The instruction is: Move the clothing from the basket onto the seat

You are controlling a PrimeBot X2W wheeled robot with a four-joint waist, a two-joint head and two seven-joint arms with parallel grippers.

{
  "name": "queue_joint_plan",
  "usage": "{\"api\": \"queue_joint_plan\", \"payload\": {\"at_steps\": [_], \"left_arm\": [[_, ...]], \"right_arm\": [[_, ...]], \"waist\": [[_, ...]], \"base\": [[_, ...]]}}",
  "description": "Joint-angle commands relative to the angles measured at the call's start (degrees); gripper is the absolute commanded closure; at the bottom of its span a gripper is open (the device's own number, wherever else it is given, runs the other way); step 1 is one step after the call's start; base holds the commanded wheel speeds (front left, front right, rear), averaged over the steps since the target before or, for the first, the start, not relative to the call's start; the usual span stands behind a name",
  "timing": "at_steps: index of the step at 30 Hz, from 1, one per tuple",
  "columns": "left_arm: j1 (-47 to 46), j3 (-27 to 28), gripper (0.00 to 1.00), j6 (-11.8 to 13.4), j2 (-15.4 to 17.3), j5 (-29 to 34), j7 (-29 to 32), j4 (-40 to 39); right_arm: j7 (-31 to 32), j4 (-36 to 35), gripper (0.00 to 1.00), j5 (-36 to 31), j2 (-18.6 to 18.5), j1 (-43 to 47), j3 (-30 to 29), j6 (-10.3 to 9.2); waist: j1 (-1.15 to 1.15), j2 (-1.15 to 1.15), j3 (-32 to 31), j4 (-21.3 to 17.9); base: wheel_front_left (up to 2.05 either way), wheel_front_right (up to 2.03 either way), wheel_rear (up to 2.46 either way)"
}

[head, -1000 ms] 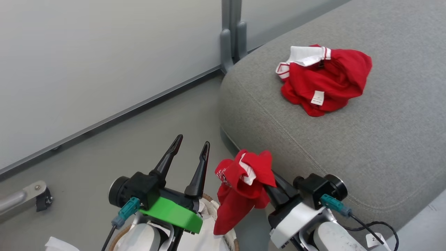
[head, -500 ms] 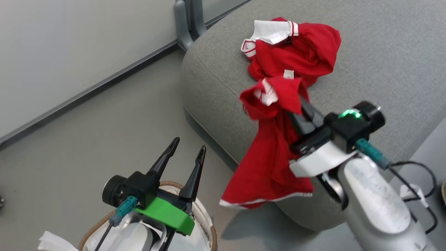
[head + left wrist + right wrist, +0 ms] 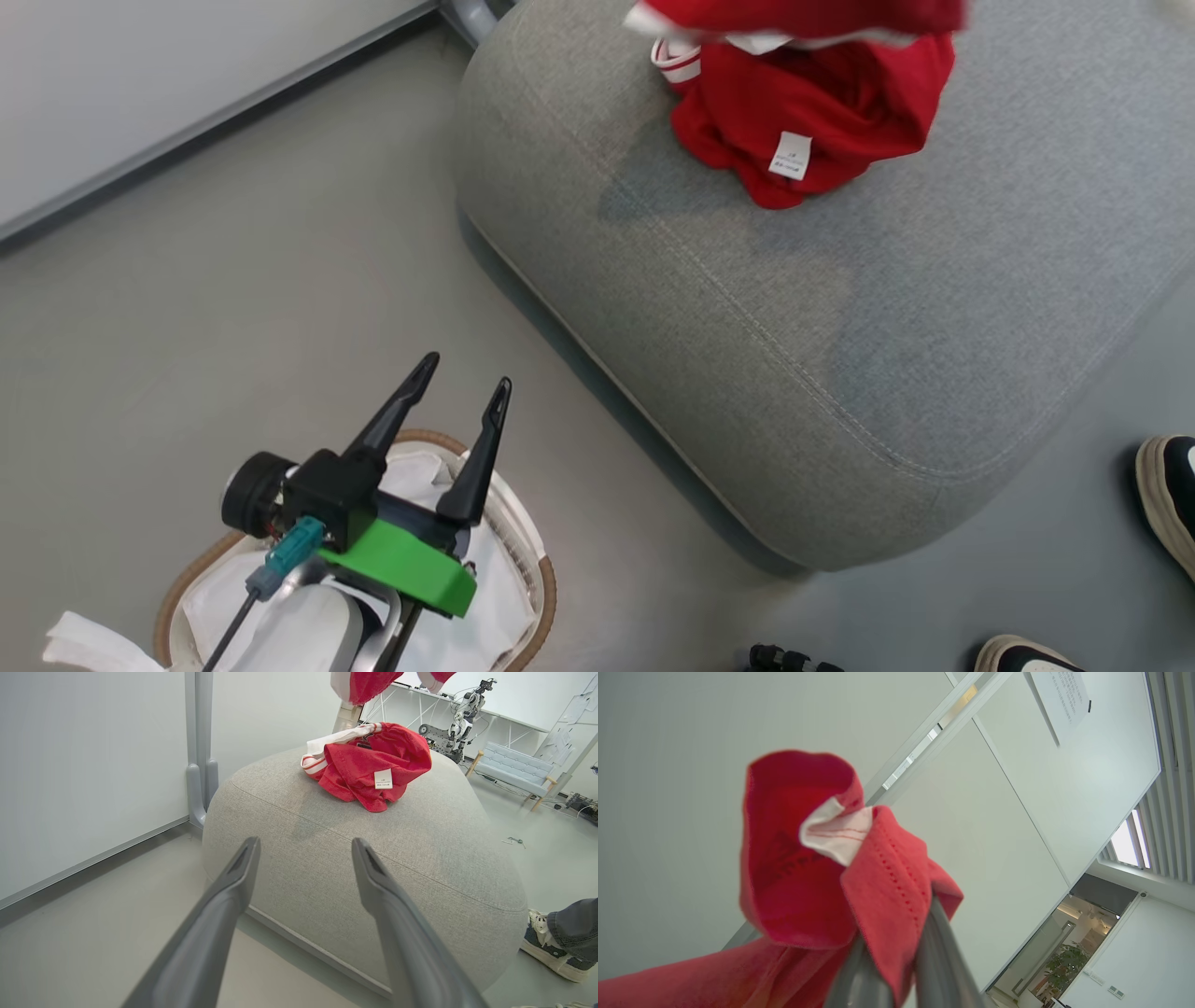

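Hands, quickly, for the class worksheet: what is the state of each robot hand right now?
Left hand: open, holding nothing.
Right hand: closed, gripping a red garment.

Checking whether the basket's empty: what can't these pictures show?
Oval white plastic basket with brown woven rim, head view: left gripper covers much of its inside; bottom edge crops it.
Held bright red fabric garment, head view: blurred, cropped by top edge.
Right fingers, right wrist view: tips wrapped in it.
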Motion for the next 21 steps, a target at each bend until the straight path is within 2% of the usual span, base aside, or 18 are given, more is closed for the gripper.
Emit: {"api": "queue_joint_plan", "payload": {"at_steps": [1, 4, 8, 21], "left_arm": [[-1.6, 0.0, 0.0, -0.2, 1.0, 0.1, 0.0, -0.3], [-3.0, -1.2, 0.0, -0.2, 1.9, -0.1, 0.0, -0.6], [-5.3, -1.0, 0.0, -0.2, 2.8, -0.5, 0.0, -1.2], [-8.4, -1.3, 0.0, -0.2, 6.3, -0.7, 0.0, -2.2]], "right_arm": [[0.0, 1.8, 1.0, -1.1, -0.6, -1.3, -1.2, -0.08], [0.0, 6.2, 1.0, -3.2, -2.5, -3.7, -4.7, -0.07], [0.0, 11.1, 1.0, -4.6, -2.1, -3.0, -8.5, -0.08], [0.0, 23.0, 1.0, -9.9, 7.3, 7.3, -21.2, -0.08]], "waist": [[0.0, -0.01, 3.2, 1.9], [0.0, -0.01, 5.7, 3.5], [0.0, -0.01, 9.2, 5.6], [0.0, -0.01, 17.9, 11.1]], "base": [[0.0, 0.0, 0.0], [0.0, 0.0, 0.0], [0.0, 0.0, 0.0], [0.0, 0.0, 0.0]]}}
